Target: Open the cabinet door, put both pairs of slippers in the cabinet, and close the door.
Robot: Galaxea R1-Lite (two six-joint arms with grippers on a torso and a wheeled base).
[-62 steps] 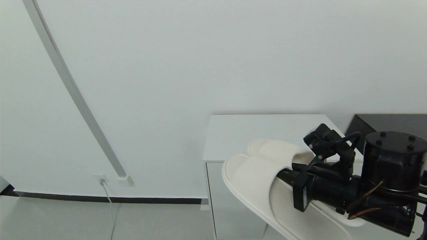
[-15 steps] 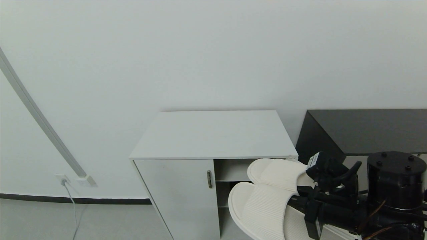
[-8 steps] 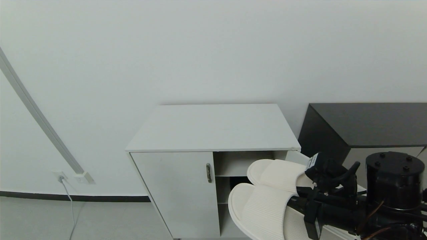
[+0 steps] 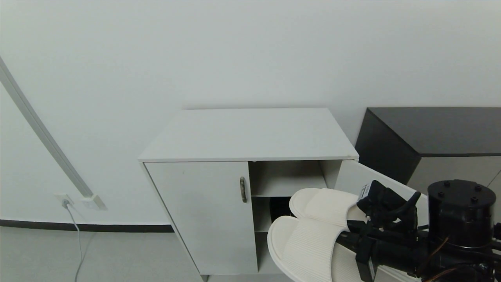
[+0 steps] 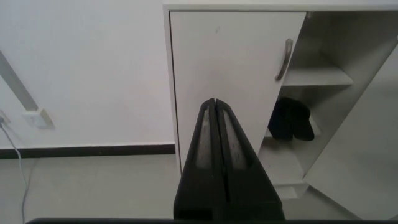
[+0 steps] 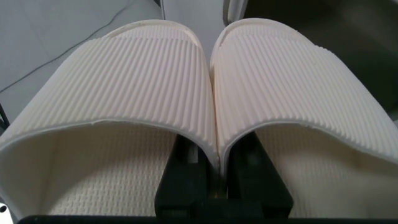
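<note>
Before open cabinet (image 4: 250, 133), 2 slippers (image 4: 309, 243) within right gripper (image 6: 216, 185)

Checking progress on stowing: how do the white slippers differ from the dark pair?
The white slippers are clamped in the right gripper, outside the cabinet; the dark slippers sit on a shelf inside it. The white slippers are pale and ribbed; the dark slippers look black, texture unclear. Both pairs lie side by side.
</note>
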